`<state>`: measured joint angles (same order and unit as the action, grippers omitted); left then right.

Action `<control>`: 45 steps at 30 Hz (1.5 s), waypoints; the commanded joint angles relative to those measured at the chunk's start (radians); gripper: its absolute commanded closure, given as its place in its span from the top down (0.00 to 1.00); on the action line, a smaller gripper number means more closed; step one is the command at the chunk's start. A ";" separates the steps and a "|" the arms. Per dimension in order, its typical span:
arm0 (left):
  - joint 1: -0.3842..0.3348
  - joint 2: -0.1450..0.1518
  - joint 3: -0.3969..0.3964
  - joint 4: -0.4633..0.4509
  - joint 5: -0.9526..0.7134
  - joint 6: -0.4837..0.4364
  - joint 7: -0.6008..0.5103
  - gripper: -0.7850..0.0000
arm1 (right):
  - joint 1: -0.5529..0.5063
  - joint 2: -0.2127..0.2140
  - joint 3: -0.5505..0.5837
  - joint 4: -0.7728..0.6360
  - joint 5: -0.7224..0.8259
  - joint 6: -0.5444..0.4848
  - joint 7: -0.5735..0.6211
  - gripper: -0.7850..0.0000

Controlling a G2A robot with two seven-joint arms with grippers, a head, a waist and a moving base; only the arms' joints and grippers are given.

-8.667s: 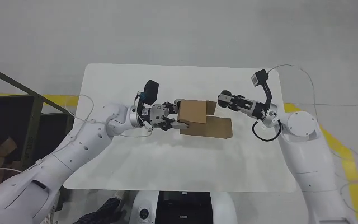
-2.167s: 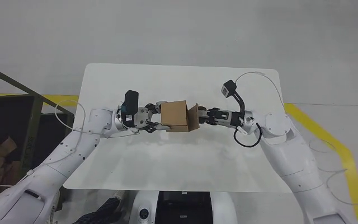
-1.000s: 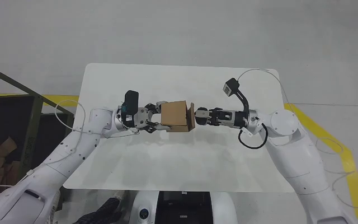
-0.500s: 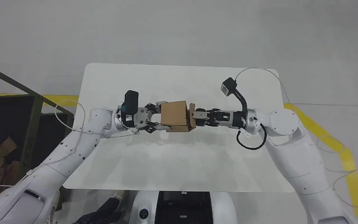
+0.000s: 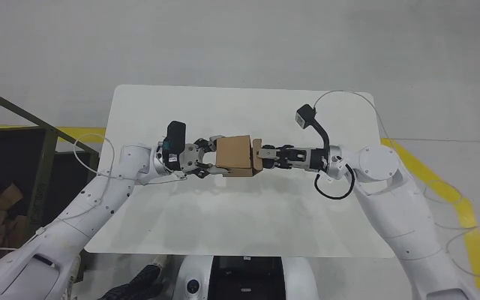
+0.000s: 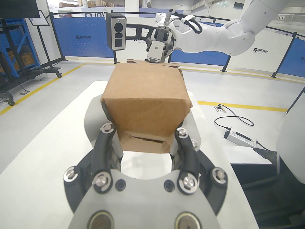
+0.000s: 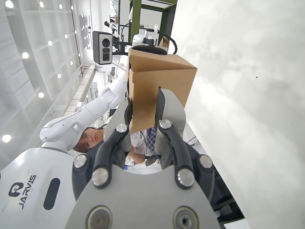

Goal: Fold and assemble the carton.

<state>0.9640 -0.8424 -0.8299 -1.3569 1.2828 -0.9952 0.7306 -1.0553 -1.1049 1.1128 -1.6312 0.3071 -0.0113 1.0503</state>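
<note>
A brown carton (image 5: 234, 155) hangs well above the middle of the white table (image 5: 300, 217), held between both arms. My left gripper (image 5: 206, 159) is shut on its left end; in the left wrist view its fingers (image 6: 108, 129) clamp the two sides of the carton (image 6: 145, 96), whose near end flaps are folded in. My right gripper (image 5: 262, 158) is at the opposite end. In the right wrist view it (image 7: 144, 107) is open a little, its fingertips (image 7: 159, 106) lying against the end flap of the carton (image 7: 162, 77). It also shows in the left wrist view as the far gripper (image 6: 156, 57).
A dark green frame (image 5: 30, 127) with cardboard pieces stands off the table's left side. A cable and power brick (image 6: 238, 135) lie on the floor beyond the table edge. Bare table surface lies in front of and behind the carton.
Since the earliest frame the carton has shifted left and its long open flaps are folded in. In the last second my right gripper has edged in, pressing the end flap flatter.
</note>
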 commanded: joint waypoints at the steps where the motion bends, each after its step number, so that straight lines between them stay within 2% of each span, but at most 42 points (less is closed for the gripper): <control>1: 0.000 0.000 0.000 0.000 0.000 0.000 0.000 0.00 | 0.000 0.000 0.000 -0.002 -0.007 0.004 -0.010 0.22; 14: 0.000 0.000 0.000 0.000 0.000 0.000 0.000 0.00 | 0.005 -0.001 -0.012 -0.026 -0.030 0.034 -0.068 0.13; 28: 0.000 0.000 0.000 0.000 0.000 0.000 0.000 0.00 | 0.018 -0.008 -0.042 -0.047 -0.033 0.045 -0.098 0.11; 36: 0.000 0.000 0.000 0.000 0.000 0.000 0.000 0.00 | 0.032 -0.015 -0.068 -0.044 -0.039 0.058 -0.116 0.16; 43: 0.000 0.000 0.000 0.000 0.000 0.000 0.000 0.00 | 0.030 -0.017 -0.075 -0.047 -0.061 0.071 -0.154 0.14; 45: 0.000 0.000 0.000 0.000 0.000 0.000 0.000 0.00 | 0.028 -0.018 -0.078 -0.048 -0.064 0.076 -0.160 0.19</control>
<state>0.9640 -0.8424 -0.8299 -1.3568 1.2828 -0.9951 0.7306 -1.0262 -1.1223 1.0366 -1.6784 0.2443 0.0623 0.8927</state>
